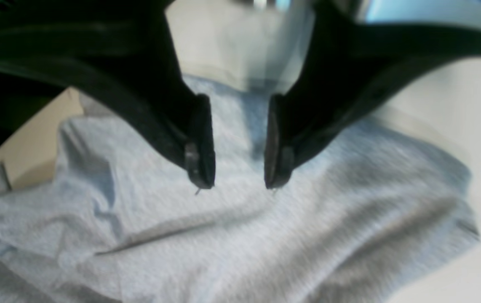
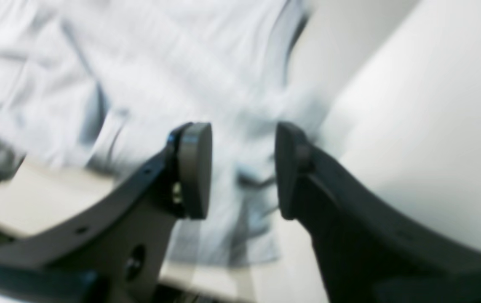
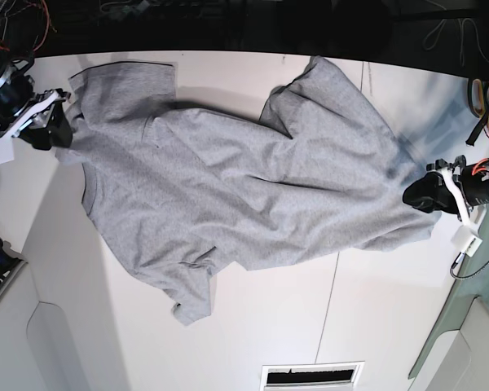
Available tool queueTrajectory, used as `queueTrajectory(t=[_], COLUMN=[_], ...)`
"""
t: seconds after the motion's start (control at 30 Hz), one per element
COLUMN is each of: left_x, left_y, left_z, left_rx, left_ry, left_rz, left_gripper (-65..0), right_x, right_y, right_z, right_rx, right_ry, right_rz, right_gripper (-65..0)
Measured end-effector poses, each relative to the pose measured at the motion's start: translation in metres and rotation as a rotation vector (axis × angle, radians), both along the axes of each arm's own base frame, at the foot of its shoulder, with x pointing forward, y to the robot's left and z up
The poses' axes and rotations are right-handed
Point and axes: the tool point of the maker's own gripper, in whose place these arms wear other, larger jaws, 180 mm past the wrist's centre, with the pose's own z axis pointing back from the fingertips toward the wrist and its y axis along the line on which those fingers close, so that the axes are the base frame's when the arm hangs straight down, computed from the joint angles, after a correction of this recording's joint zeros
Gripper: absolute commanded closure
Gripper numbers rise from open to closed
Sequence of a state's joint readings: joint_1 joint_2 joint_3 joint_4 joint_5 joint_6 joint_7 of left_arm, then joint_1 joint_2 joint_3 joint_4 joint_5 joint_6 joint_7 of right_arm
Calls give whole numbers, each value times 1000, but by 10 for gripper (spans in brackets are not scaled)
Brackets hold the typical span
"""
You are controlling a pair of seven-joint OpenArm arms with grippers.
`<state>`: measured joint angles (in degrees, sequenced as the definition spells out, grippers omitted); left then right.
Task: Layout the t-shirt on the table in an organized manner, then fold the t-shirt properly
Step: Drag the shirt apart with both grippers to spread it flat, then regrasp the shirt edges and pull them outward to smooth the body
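Grey t-shirt (image 3: 236,187) spread, still wrinkled, across the white tabletop (image 3: 310,326), hem end bunched toward the left end effector (image 1: 234,183), collar and sleeves toward the right end effector (image 2: 242,170); left end effector at the shirt's hem edge, jaws parted with a clear gap, holding nothing; right end effector at the shirt's shoulder edge, jaws likewise apart, cloth visible between them but not pinched.

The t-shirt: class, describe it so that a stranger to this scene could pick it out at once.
Start at the white table that fills the base view. Spread across its middle, between the two grippers, lies the t-shirt. It is heather grey, short-sleeved and wrinkled, and the only cloth on that surface.
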<state>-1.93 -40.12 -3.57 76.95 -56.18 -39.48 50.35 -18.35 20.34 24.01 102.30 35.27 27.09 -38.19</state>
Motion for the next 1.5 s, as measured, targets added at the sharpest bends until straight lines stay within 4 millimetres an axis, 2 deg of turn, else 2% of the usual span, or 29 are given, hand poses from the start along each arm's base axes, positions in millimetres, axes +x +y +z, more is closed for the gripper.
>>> queueTrajectory(t=[0.1,0.2,0.4,0.5,0.57,0.63,0.7,0.77,0.9,1.07,1.1,1.17,1.2,1.23,1.27,1.3,1.33,1.4,1.5], left_x=[-9,-15,-55,-67,-71,-73,-78,-84,-77,-74,-71,-67,-66,-65,-65,-64,-64,-60,-51], left_y=[-6,-12,-11,-6,-3,0,5,2,-7,-38,-43,-50,-54,-58,-61,-63,-63,-62,-51], left_z=[-6,-14,-43,-53,-57,-63,-75,-84,-89,-93,-92,-92,-92,-92,-94,-95,-97,-96,-93], left_rx=[-5,-21,-5,37,63,87,130,143,132,34,20,1,-8,-17,-16,-9,13,38,101], left_ry=[18,35,139,169,174,177,201,216,189,173,166,154,150,142,142,136,136,126,108], left_rz=[-12,-12,-17,-24,-27,-7,42,71,109,130,132,136,137,140,138,136,126,115,93], left_gripper=[-233,-233,-259,-259,-269,-321,-369,-378,-378,-378,-378,-375,-349,-279,-178,-70,0,0,0], right_x=[22,43,84,103,110,112,109,102,105,107,107,107,106,106,107,108,108,110,120], right_y=[-6,-16,-41,-45,-42,-39,-32,-19,10,38,41,45,47,48,48,48,46,43,27], right_z=[4,-2,-20,-32,-44,-58,-76,-92,-97,-100,-100,-100,-100,-100,-100,-99,-99,-98,-90], right_rx=[12,25,71,123,145,138,117,107,99,112,116,122,126,128,121,114,100,77,29], right_ry=[-35,-36,-28,-1,31,63,99,142,147,145,146,145,145,140,134,124,122,114,104], right_rz=[-14,-51,-150,-188,-180,-177,-161,-124,-38,34,36,39,49,56,59,61,65,74,68], right_gripper=[-246,-246,-246,-246,-246,-246,-246,-246,-246,-241,-222,-145,-88,-29,0,0,0,0,0])
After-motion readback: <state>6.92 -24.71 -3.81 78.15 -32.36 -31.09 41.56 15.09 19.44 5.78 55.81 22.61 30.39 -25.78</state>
